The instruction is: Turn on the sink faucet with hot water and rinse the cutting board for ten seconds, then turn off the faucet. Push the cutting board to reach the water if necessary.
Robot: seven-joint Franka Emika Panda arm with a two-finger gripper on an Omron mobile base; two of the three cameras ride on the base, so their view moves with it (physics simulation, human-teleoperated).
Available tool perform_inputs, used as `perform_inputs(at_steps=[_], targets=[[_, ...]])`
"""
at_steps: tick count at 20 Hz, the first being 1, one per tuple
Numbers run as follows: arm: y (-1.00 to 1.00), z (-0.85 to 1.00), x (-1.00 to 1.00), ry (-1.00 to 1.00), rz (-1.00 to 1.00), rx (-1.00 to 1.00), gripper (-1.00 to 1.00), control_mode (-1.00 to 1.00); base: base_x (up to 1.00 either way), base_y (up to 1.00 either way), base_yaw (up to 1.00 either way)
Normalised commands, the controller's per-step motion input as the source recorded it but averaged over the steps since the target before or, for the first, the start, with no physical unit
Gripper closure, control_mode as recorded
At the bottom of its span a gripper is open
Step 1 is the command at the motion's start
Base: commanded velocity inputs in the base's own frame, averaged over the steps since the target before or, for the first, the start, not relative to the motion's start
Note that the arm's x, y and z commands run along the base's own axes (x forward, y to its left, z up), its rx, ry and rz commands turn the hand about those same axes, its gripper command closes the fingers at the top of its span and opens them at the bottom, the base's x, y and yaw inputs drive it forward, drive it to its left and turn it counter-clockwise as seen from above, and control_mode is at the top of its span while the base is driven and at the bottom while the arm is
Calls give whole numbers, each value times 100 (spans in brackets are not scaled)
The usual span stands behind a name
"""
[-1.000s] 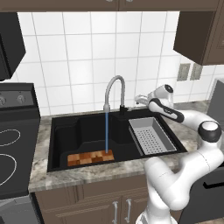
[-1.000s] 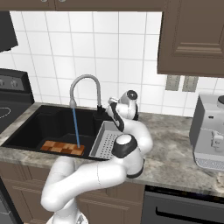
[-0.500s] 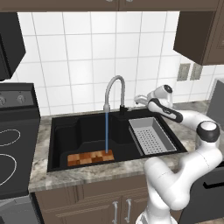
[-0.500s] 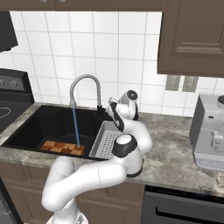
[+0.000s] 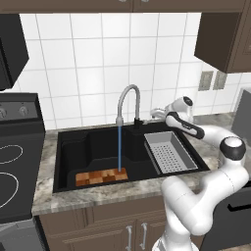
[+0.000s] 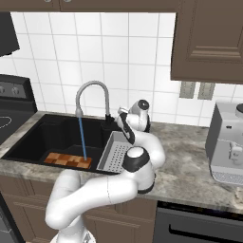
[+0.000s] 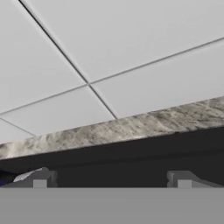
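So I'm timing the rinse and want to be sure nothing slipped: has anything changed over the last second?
Nothing visibly changed. The water runs from the faucet onto the right end of the cutting board in the sink, as before. The tool hovers open to the right of the faucet's base, holding nothing.

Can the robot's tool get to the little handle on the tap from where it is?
Probably yes. The tool hangs open right beside the faucet base, behind the sink, with nothing between them.
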Motion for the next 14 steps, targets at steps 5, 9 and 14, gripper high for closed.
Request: perform_inputs(at_steps=[5,9,14], targets=[[0,-13,0,0,0,0,-100,-100,0,0,0],[0,-7,0,0,0,0,-100,-100,0,0,0],[5,0,0,0,0,0,-100,-100,0,0,0]])
